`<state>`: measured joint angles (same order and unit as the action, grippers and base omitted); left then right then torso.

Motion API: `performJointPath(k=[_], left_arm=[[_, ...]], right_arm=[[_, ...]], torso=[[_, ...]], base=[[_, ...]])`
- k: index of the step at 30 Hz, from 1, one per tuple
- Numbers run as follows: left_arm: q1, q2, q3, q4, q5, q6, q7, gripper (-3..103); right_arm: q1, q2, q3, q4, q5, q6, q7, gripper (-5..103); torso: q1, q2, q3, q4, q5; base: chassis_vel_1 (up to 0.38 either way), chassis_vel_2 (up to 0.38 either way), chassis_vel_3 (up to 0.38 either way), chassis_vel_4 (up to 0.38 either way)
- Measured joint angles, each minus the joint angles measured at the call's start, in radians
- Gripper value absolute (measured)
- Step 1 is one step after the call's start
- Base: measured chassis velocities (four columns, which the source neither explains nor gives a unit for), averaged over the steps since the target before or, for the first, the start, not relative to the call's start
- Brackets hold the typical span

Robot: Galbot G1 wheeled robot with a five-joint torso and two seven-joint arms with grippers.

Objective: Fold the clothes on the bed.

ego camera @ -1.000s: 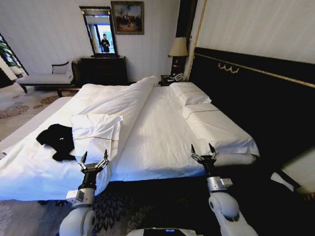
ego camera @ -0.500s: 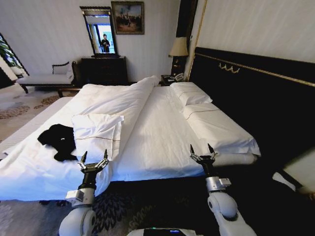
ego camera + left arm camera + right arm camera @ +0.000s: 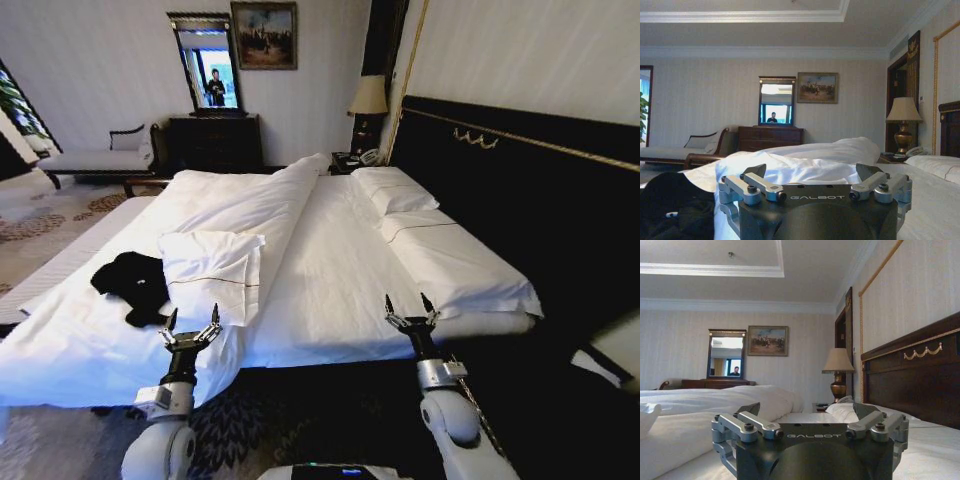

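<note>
left end effector (image 3: 191, 331): fingers spread, empty, raised at the bed's near edge | right end effector (image 3: 411, 313): fingers spread, empty, same edge, well apart | black T-shirt (image 3: 135, 283): crumpled on white duvet beside a pillow (image 3: 212, 268), near left end effector | handling: likely light, limp, bunches; pinch at shoulders or hem | bed (image 3: 330, 270)

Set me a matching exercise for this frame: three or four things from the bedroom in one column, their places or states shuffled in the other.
Things:
1. crumpled black T-shirt
2. loose white pillow
3. left gripper
4. beige-shaded table lamp

Places or states:
A. beside the dark wooden headboard
B. open, at the near edge of the white bed
C. on the folded-back duvet, right of the shirt
D. bunched on the bed's left side

Pairs: 1-D, 2-C, 3-B, 4-A
</note>
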<state>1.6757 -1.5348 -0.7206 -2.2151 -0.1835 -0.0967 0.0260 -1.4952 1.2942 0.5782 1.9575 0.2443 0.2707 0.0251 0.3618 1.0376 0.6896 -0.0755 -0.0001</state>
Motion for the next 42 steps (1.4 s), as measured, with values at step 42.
performJointPath(k=[42], left_arm=[[0.014,-0.001,-0.001,-0.017,0.004,-0.009,0.002,100]], right_arm=[[-0.011,0.009,0.003,0.011,-0.004,0.005,-0.001,100]], torso=[[0.000,0.000,0.000,0.0000,0.0001]], base=[[0.074,0.105,-0.072,-0.103]])
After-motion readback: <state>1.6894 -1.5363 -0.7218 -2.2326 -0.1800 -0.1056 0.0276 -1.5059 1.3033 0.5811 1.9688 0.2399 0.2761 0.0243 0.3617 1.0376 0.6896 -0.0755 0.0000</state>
